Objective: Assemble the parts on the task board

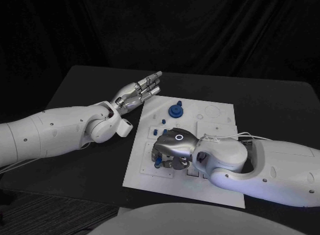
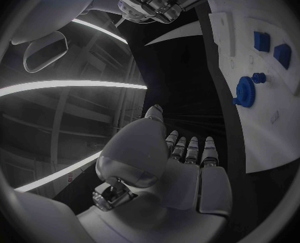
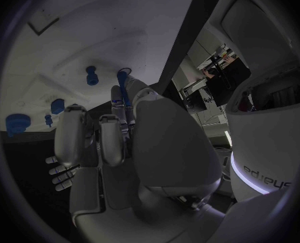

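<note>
Blue plastic parts (image 1: 175,110) look light, rigid, best pinched at their sides; left hand (image 1: 137,92) open, right hand (image 1: 172,147) grip unclear.

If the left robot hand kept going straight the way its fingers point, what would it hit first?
Probably nothing: the left robot hand points past the task board corner, over bare black table. Its height above the board is unclear.

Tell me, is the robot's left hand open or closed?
Open: the left hand has its fingers stretched out flat beside the task board, holding nothing.
</note>
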